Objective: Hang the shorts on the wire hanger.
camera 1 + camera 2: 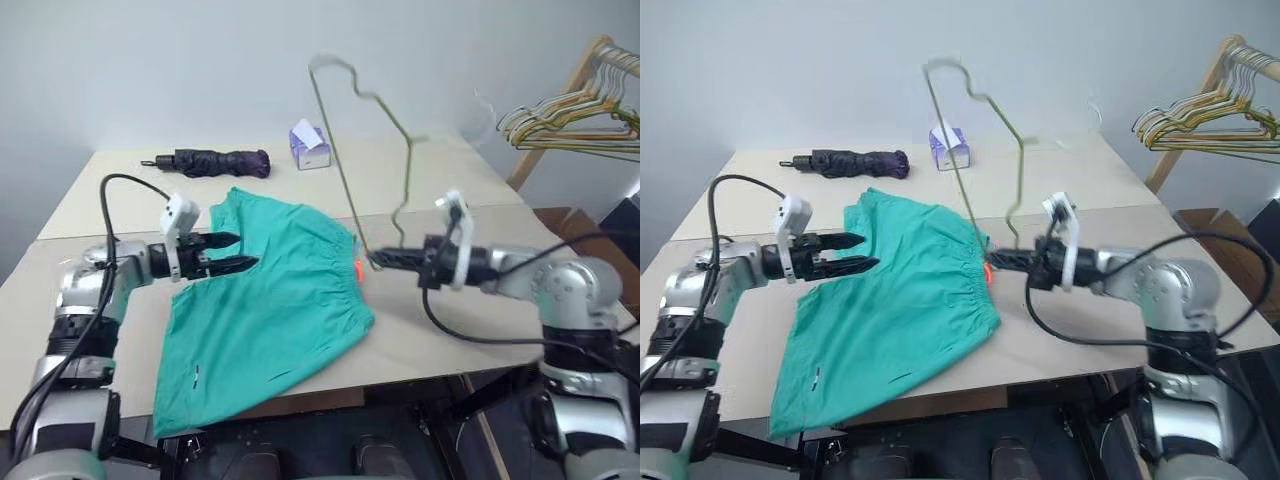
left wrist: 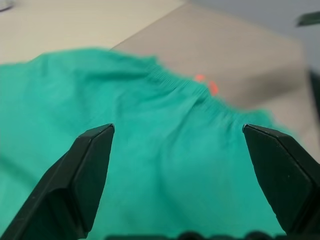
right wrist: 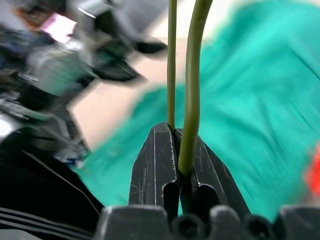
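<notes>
The right gripper (image 3: 180, 150) had its 2 black fingers pressed together on the thin olive-grey wire hanger (image 1: 345, 170), pinching 2 strands of its wire at one corner. The hanger stood nearly upright above the pale surface (image 1: 450, 330), its other corner uppermost. The left gripper (image 1: 235, 252) had its fingers (image 2: 85, 175) spread wide, holding nothing, poised just above the teal-green soft cloth shorts (image 1: 270, 310). The shorts lay spread flat on the surface between the 2 arms, gathered waistband and small orange tag (image 1: 358, 270) toward the right gripper, near the hanger's pinched corner. A dark purple folded umbrella (image 1: 215, 162) lay well apart at the far edge.
</notes>
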Robot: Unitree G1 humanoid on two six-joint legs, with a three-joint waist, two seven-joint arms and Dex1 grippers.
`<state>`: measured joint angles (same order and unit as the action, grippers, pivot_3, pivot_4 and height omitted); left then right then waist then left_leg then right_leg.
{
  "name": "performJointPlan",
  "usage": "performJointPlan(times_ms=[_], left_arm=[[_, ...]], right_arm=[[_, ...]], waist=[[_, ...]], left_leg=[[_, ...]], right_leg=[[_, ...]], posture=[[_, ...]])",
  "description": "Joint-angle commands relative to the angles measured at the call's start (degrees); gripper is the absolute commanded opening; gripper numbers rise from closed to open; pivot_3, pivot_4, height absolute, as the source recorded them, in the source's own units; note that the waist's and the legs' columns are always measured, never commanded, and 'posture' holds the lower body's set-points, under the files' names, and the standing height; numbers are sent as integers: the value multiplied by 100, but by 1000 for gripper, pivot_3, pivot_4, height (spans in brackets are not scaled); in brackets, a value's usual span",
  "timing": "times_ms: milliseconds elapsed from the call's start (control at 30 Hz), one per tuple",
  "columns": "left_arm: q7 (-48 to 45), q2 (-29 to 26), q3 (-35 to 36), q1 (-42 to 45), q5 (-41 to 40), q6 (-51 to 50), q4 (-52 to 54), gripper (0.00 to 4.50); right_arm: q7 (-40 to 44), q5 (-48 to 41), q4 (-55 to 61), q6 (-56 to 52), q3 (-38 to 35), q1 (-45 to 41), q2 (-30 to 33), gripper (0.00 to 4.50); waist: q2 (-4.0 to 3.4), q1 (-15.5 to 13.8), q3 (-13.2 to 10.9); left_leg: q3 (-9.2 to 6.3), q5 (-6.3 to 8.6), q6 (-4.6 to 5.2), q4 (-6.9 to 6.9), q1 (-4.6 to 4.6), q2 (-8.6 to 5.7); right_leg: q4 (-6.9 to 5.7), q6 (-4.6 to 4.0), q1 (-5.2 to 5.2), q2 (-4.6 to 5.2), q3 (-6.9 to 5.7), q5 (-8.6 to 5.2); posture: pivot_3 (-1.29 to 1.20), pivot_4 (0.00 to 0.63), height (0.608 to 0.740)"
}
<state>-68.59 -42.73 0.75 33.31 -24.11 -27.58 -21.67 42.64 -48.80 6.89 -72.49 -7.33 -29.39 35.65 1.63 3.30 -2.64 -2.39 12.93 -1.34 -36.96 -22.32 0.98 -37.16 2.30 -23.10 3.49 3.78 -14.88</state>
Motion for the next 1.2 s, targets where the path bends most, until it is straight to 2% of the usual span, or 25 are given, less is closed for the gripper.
performJointPlan(times_ms=[33, 133, 267, 400, 600, 767, 933, 1200], left_arm=[[-286, -132, 113, -176, -150, 0, 632, 4442], [-339, -134, 198, -391, -296, -155, 1022, 4442], [-100, 10, 238, -501, -369, -331, 1303, 4442], [-33, 60, 217, -560, -442, -409, 1476, 4442], [14, 100, 225, -622, -497, -508, 1665, 4442], [32, 71, 266, -708, -588, -570, 1788, 4442], [59, 44, 290, -780, -620, -577, 1821, 4442], [95, 82, 287, -828, -605, -553, 1835, 4442]], right_arm=[[-24, 422, 613, -333, 655, 485, 945, 0], [658, 165, 581, -385, 726, 1007, 1537, 0], [1547, -231, -459, -1138, 879, 921, 2029, 0], [2334, -14, -1238, -919, 1324, 810, 2301, 0], [2758, 790, -2461, -305, 2094, 192, 1996, 0], [2976, 1186, -2950, 8, 2318, -156, 1652, 0], [3211, 1351, -3053, 118, 2361, -354, 1531, 0], [3881, 1534, -2668, 444, 2639, -211, 1746, 0]], waist=[[-3, -25, -2], [-3, -61, -2], [-2, -26, -3], [-2, -11, -3], [-2, 41, -3], [-2, 47, -3], [-2, 19, -3], [-2, -44, -2]], left_leg=[[5, 0, 0, 0, -2, 0], [10, 0, 1, -1, 0, 3], [24, -2, 4, -8, 18, 8], [29, -2, 5, -10, 61, 10], [28, -2, 5, -10, 60, 9], [26, -2, 5, -10, 58, 9], [25, -2, 5, -11, 57, 8], [26, -2, 5, -11, 58, 8]], right_leg=[[-2, 0, -2, 1, 4, 0], [0, 2, -4, -1, 5, -2], [-1, 30, 10, -8, 16, -8], [6, 45, 53, -9, 17, -15], [6, 47, 55, -9, 18, -15], [5, 47, 53, -10, 17, -15], [5, 38, 53, -8, 16, -8], [4, 39, 54, -8, 15, -9]], posture=[[-30, 0, 740], [-31, 0, 740], [-27, 0, 740], [-26, 0, 740], [-14, 0, 740], [-4, 0, 740], [1, 0, 740], [12, 0, 740]])
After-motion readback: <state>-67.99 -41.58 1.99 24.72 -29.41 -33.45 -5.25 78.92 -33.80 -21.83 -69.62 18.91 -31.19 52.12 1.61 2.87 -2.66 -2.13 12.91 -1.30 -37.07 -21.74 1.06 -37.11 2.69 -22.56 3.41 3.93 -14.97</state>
